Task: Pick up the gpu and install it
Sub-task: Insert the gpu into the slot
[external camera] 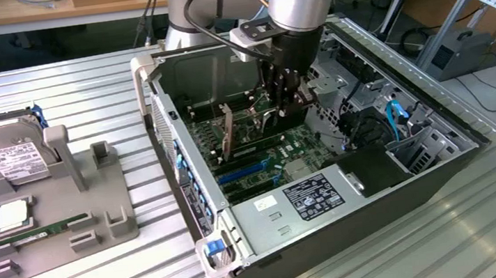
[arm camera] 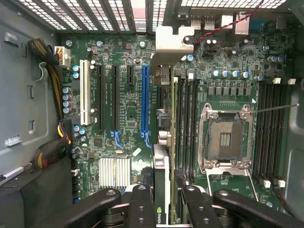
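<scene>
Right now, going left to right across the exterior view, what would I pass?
hard drive → computer case's wall → gripper holding the gpu → blue cables → dark box on the floor

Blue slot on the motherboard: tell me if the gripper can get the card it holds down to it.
Probably yes. The blue slot is empty, as are the black slots next to it, so nothing stands in the way. The gripper holds the gpu edge-on, close beside that slot.
</scene>
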Robot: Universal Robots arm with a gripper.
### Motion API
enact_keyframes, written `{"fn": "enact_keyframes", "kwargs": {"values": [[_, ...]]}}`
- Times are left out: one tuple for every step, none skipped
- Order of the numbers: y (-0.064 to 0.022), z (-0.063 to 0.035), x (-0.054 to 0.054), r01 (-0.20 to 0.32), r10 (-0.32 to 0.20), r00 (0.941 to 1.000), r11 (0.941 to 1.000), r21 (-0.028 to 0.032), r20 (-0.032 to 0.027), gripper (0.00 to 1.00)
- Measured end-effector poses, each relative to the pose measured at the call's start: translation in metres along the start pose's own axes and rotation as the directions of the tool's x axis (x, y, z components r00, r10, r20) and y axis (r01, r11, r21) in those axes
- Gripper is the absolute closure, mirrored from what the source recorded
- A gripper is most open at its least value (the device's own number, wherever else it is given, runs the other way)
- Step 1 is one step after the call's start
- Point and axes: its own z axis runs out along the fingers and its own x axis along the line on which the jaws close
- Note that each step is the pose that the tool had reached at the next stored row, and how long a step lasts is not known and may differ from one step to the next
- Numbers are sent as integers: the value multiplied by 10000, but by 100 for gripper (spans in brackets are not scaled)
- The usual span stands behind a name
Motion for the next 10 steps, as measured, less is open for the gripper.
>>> {"fn": "enact_keyframes", "kwargs": {"values": [[18,14,0,0,0,10000,10000,0,-1,73],[31,28,0,0,0,10000,10000,-1,-3,73],[44,38,1,0,0,10000,10000,0,-2,73],[58,45,2,0,0,10000,10000,-1,-3,73],[72,53,4,0,0,10000,10000,-1,-3,73],[88,60,6,0,0,10000,10000,0,-2,73],[97,67,7,0,0,10000,10000,0,-2,73],[101,68,7,0,0,10000,10000,-1,-4,73],[106,71,8,1,-1,10000,10000,-1,-3,73],[116,75,9,0,0,10000,10000,-1,-3,73]]}}
